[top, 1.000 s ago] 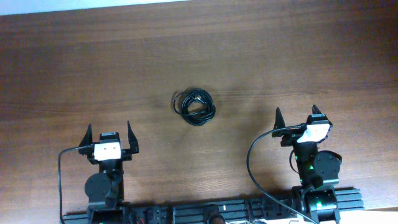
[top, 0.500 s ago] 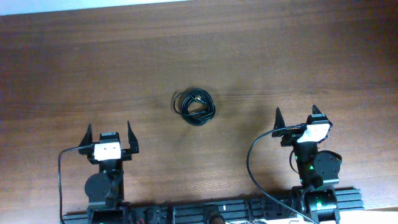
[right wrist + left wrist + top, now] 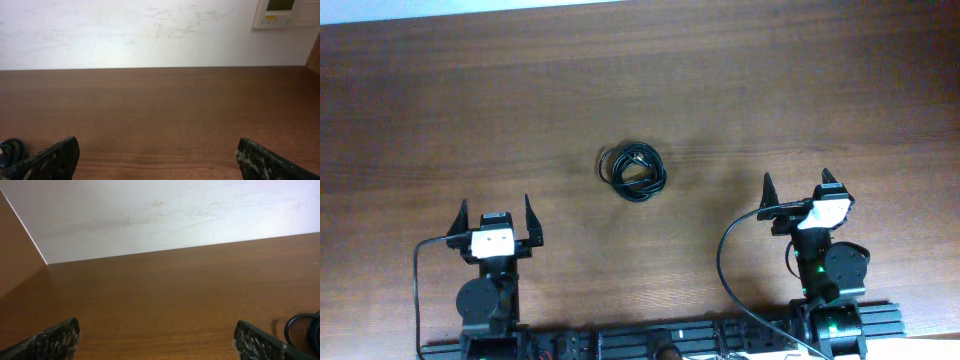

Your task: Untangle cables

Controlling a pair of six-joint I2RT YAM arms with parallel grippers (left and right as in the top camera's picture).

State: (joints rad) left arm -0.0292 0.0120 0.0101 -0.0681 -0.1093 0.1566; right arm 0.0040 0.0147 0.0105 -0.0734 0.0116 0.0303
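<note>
Wooden table (image 3: 740, 80), one coiled bundle of cables (image 3: 632, 171), two grippers' jaws apart.

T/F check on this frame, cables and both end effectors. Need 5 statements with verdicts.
1. The cables lie in one small coiled bundle on the table. True.
2. The left end effector is shut on the cables. False: it is open and empty, well short of the bundle.
3. The right end effector is open with nothing between its fingers. True.
4. The bundle lies at the far edge of the table, against the wall. False: it lies near the middle of the table, between the two arms and ahead of them.
5. The left wrist view shows an edge of the bundle at its lower right. True.
</note>
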